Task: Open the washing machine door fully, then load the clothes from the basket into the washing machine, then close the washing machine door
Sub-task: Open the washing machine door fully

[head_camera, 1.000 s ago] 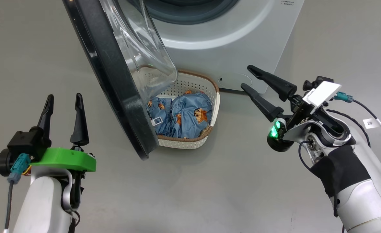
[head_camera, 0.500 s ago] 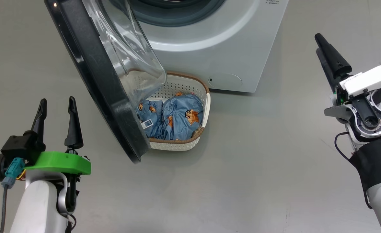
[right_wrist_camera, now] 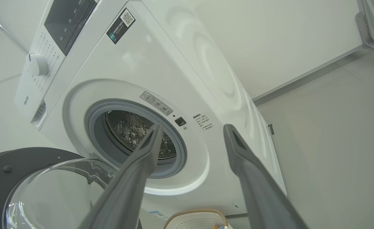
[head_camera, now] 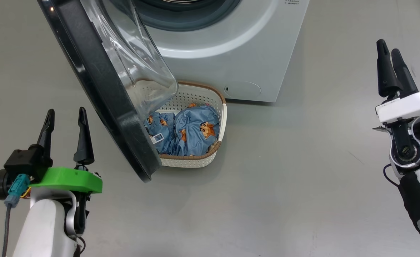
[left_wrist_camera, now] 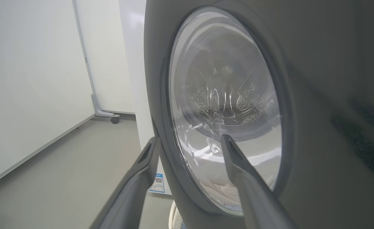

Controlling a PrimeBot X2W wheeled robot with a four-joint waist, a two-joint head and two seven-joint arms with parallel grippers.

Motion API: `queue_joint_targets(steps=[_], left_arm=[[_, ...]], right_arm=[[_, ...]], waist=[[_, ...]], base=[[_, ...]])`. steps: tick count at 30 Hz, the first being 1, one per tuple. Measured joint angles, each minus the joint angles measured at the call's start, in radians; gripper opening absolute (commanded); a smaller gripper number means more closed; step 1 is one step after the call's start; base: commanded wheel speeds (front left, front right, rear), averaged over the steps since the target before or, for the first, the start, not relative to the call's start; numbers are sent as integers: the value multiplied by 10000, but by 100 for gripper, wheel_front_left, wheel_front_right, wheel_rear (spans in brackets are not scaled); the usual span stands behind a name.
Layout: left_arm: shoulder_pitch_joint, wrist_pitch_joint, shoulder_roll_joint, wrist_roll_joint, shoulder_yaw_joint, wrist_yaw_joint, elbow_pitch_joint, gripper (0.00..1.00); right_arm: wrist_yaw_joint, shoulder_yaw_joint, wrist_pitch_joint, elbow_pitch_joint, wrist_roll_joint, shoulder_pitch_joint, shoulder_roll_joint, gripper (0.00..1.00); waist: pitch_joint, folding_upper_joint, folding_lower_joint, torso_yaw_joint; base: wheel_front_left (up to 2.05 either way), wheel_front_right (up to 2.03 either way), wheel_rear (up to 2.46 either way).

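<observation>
The washing machine (head_camera: 231, 53) stands at the top of the head view. Its door (head_camera: 99, 89) is swung out towards me, and the clear bowl overhangs the left part of the basket (head_camera: 192, 162). The basket sits on the floor against the machine's front, with the light blue clothes (head_camera: 192, 132) bunched inside. My left gripper (head_camera: 65, 114) is open and empty, left of the door's lower edge and apart from it. It faces the door's outer glass (left_wrist_camera: 225, 111). My right gripper (head_camera: 388, 48) is open and empty at the far right. Between its fingers I see the drum opening (right_wrist_camera: 136, 133).
Grey floor (head_camera: 285, 178) spreads between the basket and my right arm. A white partition on castors (left_wrist_camera: 114, 120) stands left of the machine. The control panel with a round knob (right_wrist_camera: 37, 63) is at the machine's top. The basket's rim (right_wrist_camera: 196, 219) peeks in below.
My right arm has swung away from the machine's lower front to the far right, its fingers now pointing up. The head camera has shifted, sliding the scene left. The left gripper has hardly moved.
</observation>
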Motion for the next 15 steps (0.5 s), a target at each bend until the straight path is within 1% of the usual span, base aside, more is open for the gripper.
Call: queue_joint_targets(steps=[4, 6, 10, 15], left_arm=[[1, 0, 0, 0, 42, 0, 6, 100], [4, 0, 0, 0, 65, 0, 6, 100], [22, 0, 0, 0, 90, 0, 4, 100], [185, 0, -2, 25, 117, 0, 2, 100]], right_arm=[[2, 330, -577, 190, -817, 152, -121, 100], [2, 476, -575, 253, -1233, 266, -201, 100], [2, 376, -575, 378, -1662, 426, -255, 100], [0, 414, -573, 387, -2577, 687, -314, 100]], waist=[[-42, 0, 0, -33], [-72, 0, 0, -52], [-128, 0, 0, -96], [-190, 0, 0, -157]], base=[[0, 0, 0], [0, 0, 0], [0, 0, 0], [0, 0, 0]])
